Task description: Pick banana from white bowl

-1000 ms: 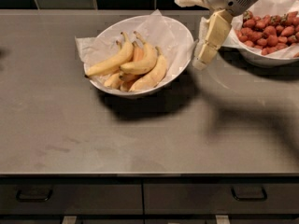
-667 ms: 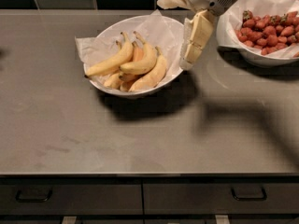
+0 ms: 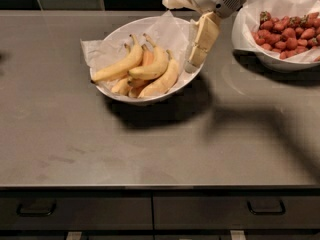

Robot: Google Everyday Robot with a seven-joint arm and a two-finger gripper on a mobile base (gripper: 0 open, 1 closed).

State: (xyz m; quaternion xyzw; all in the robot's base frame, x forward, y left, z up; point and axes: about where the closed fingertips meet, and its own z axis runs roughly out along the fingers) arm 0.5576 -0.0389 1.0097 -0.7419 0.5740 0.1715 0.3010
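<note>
Pincer (image 3: 199, 43) hangs over white bowl (image 3: 150, 99) rim; bananas (image 3: 152, 70) inside.

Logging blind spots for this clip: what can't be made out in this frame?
1. Camera view: the lower bananas in the white bowl are mostly covered by those on top, so their count is unclear.
2. Camera view: the white bowl's right rim is hidden behind the gripper hanging over it.
3. Camera view: the bowl of strawberries is cut off by the right and top edges.
</note>
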